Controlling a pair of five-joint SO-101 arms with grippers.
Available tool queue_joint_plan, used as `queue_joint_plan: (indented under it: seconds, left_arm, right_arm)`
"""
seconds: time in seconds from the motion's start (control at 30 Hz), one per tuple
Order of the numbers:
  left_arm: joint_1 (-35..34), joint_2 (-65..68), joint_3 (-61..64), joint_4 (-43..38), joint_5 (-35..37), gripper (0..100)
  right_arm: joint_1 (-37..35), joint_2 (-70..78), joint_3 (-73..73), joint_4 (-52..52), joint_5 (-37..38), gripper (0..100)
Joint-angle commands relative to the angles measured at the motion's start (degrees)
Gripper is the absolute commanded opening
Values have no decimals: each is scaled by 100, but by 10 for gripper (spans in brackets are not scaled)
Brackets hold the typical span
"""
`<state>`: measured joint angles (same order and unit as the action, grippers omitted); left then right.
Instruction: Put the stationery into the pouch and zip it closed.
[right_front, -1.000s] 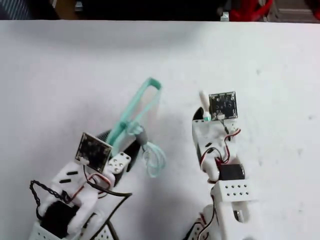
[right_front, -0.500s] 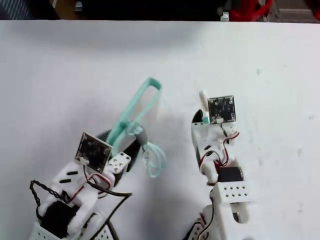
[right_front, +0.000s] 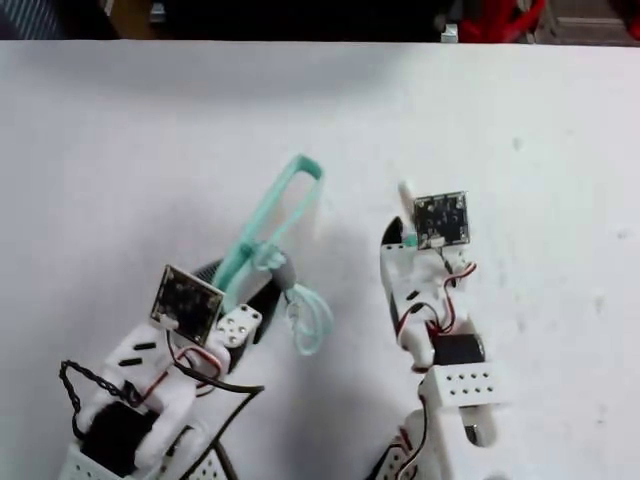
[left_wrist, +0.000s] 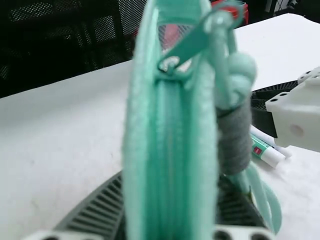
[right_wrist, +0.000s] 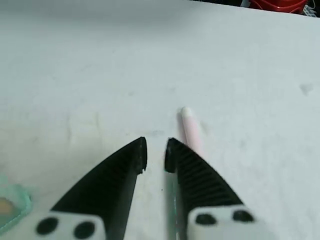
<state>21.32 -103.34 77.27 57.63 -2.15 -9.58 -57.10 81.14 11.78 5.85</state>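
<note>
- Left gripper (right_front: 241, 281) clamped on mint pouch (right_front: 272, 222), holding it on edge above the table (right_front: 120, 150)
- Right gripper (right_wrist: 155, 152) jaws narrowly apart, empty, white pen (right_wrist: 191, 131) lying just beside one finger

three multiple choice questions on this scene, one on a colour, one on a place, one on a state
1. The pouch is: A red, B mint green, C black.
2. The pen lies: A inside the pouch, B on the table beside the right gripper, C on a chair.
3. The left gripper is: A shut on the pouch, B open over bare table, C holding the pen.
Answers: B, its fabric and zip are mint green; B, the pen rests on the white surface next to one finger; A, the pouch stands on edge, clamped in that gripper.
</note>
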Motion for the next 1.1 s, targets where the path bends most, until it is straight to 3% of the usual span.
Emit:
queue_joint_plan:
  seconds: [0.0,0.13,0.27,0.9,1.07]
  left_arm:
    - [101,75,9,-9,-44,158]
    - [101,75,9,-9,-44,158]
    - [101,75,9,-9,-44,158]
    - [101,75,9,-9,-44,159]
    - [101,75,9,-9,-44,159]
  right_arm:
    - [-57,-75,-18,-84,62,37]
    - [-48,-75,-18,-84,53,73]
    - [-48,-75,-18,-75,62,11]
    - [-31,-84,-18,-84,26,40]
    - [-31,-75,-18,-84,18,162]
